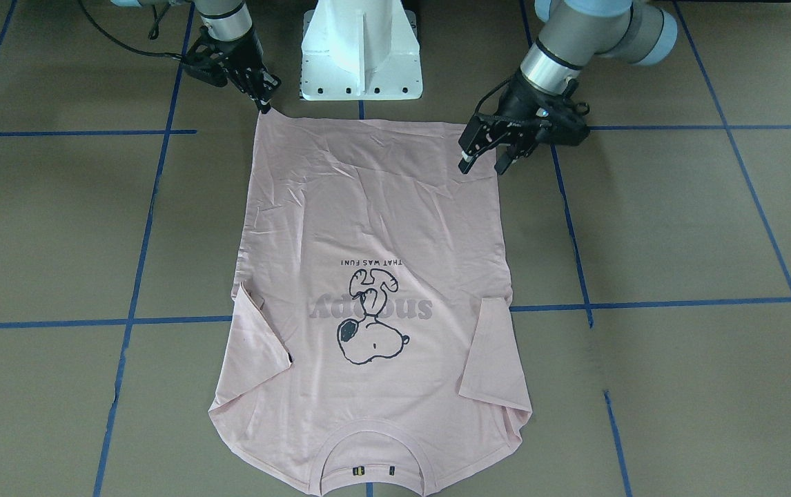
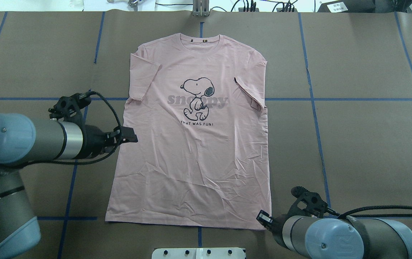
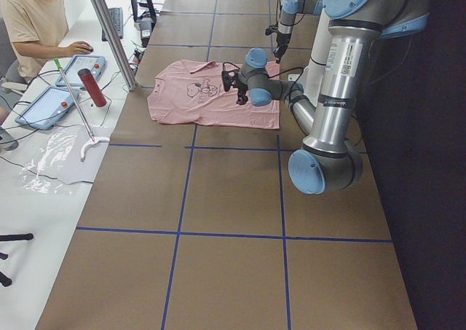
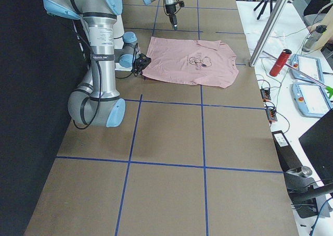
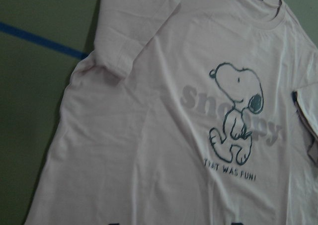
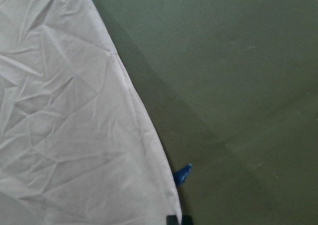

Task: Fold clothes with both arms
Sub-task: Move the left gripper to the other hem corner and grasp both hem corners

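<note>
On the counter [image 1: 678, 228] we see the T-shirt [image 1: 375, 228] lying flat, with the left gripper [image 1: 484, 168] above its side edge, fingers spread, and the right gripper [image 1: 264, 106] apparently clenched on a hem corner.

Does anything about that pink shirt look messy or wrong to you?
Nothing looks damaged or spilled. The T-shirt lies flat, print up, with both sleeves turned in over its body. The only untidy part is the half nearest the hem, which is full of creases, while the chest is smooth.
</note>
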`<state>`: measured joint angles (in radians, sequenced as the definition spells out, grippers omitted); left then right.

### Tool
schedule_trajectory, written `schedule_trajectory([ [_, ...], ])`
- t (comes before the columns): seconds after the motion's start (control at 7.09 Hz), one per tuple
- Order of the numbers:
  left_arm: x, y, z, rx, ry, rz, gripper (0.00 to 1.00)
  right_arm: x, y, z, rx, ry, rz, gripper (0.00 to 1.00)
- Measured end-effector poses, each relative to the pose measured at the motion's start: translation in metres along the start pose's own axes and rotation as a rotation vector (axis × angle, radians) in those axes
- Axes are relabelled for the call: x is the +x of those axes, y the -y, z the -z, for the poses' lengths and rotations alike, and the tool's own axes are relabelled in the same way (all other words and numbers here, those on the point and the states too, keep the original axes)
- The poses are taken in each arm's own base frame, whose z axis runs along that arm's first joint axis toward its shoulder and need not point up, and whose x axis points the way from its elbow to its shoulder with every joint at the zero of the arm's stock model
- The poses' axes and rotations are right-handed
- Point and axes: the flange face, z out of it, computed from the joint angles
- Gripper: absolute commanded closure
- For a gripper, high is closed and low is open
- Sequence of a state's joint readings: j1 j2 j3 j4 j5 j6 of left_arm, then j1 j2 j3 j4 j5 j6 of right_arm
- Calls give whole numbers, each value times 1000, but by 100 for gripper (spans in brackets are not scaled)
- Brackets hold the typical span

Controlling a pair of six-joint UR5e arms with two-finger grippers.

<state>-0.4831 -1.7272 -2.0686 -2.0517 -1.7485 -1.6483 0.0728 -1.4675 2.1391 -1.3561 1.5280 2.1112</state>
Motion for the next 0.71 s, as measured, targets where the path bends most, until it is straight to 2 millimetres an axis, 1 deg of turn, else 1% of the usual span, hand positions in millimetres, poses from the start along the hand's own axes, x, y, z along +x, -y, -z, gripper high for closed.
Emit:
schedule_trajectory([
  [0.14, -21, -31, -2, -6, 52, 44, 18, -1, 2, 1, 1, 2, -2, 100],
  [0.28, -40, -59, -11, -11, 99, 75, 20, -1, 3, 1, 3, 3, -4, 100],
  [0.56, -64, -104, -31, -30, 170, 115, 25, -2, 4, 2, 4, 6, -6, 100],
  [0.71, -72, -119, -41, -27, 192, 124, 26, -3, 5, 3, 5, 8, -7, 100],
])
